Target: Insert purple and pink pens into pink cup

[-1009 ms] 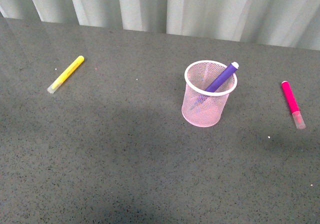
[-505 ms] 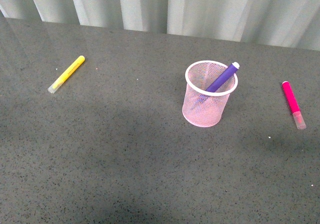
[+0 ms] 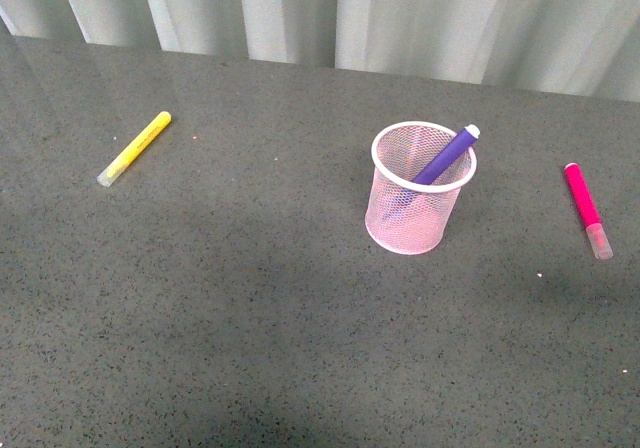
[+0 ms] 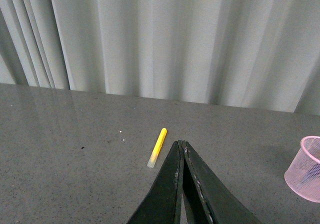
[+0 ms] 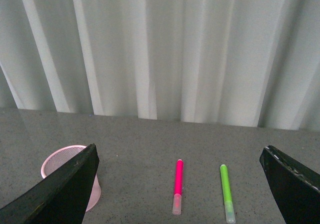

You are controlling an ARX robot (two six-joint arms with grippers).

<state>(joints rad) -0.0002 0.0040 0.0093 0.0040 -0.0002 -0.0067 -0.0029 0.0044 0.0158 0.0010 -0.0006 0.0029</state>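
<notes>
The pale pink mesh cup (image 3: 410, 223) stands upright on the dark table, right of centre. A purple pen (image 3: 447, 154) leans inside it, its tip sticking out over the rim. The pink pen (image 3: 582, 200) lies flat on the table well to the right of the cup. Neither arm shows in the front view. My right gripper (image 5: 180, 148) is open and wide, raised above the table, with the pink pen (image 5: 177, 184) lying between its fingers' lines and the cup (image 5: 62, 154) by one finger. My left gripper (image 4: 181, 143) is shut and empty, with the cup (image 4: 307, 169) off to its side.
A yellow marker (image 3: 134, 148) lies at the far left of the table, also in the left wrist view (image 4: 157, 146) just beyond the shut fingertips. A green marker (image 5: 226, 189) lies beside the pink pen. A pale curtain (image 3: 400, 13) runs behind the table's far edge.
The whole front view has drifted a few pixels to the right. The cup, pens and marker keep their places relative to each other.
</notes>
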